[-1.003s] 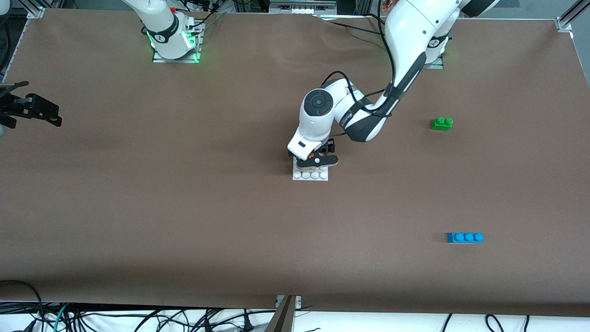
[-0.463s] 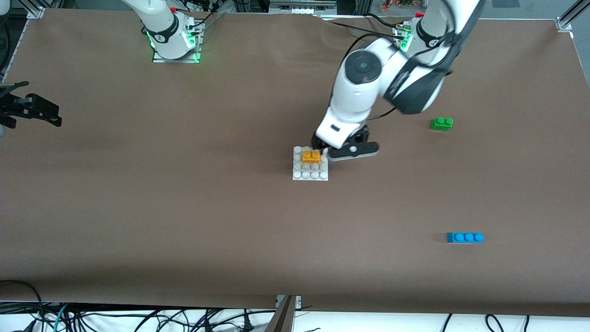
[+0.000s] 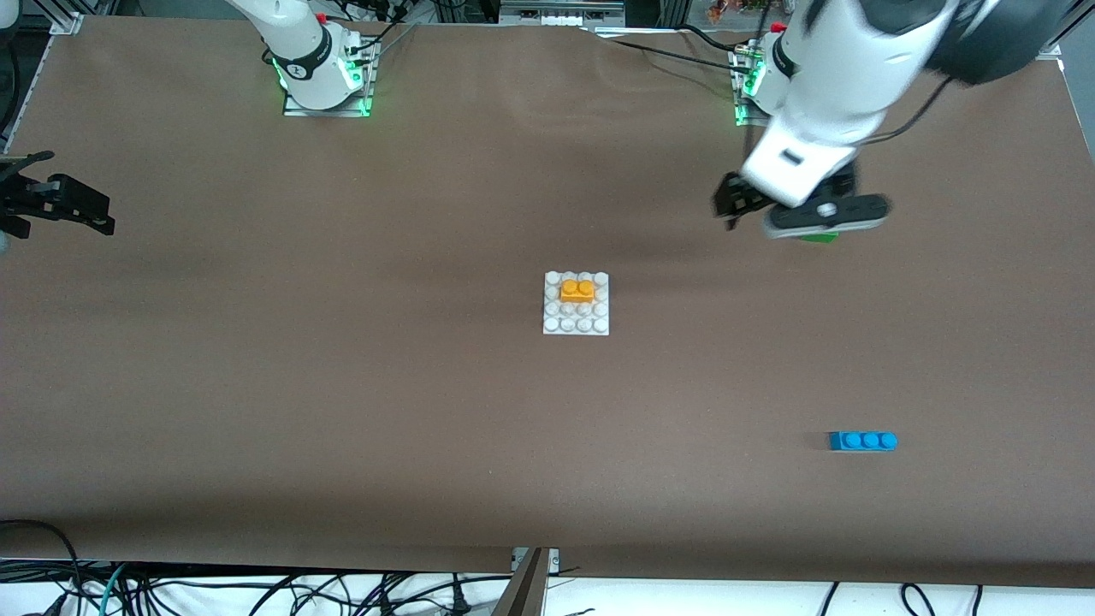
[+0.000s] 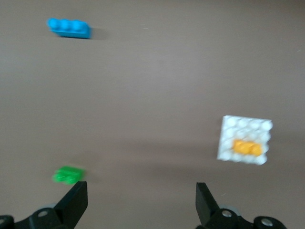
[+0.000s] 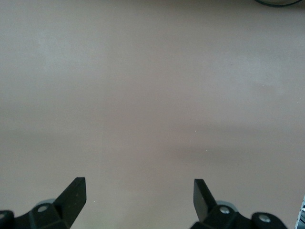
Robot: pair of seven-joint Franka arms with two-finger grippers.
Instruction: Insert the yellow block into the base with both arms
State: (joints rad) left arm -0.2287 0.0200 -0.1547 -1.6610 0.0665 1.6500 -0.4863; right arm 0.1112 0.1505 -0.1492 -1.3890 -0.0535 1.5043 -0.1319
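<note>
The yellow block (image 3: 578,291) sits pressed onto the white studded base (image 3: 576,323) in the middle of the table, with nothing touching it. My left gripper (image 3: 737,202) is open and empty, up in the air over the table beside the green brick (image 3: 819,237), well away from the base. In the left wrist view my left gripper (image 4: 140,202) has its jaws wide apart, and the yellow block (image 4: 248,147) shows on the base (image 4: 243,125). My right gripper (image 3: 64,205) waits open at the right arm's end of the table. The right wrist view shows the right gripper (image 5: 138,198) over bare table.
The green brick (image 4: 68,174) lies mostly under my left wrist in the front view. A blue three-stud brick (image 3: 862,441) lies nearer the front camera toward the left arm's end, and it also shows in the left wrist view (image 4: 69,27). Brown mat covers the table.
My left gripper let go of the yellow block on the base, rose and swung away toward the left arm's end, to over the green brick. The right arm has not moved.
</note>
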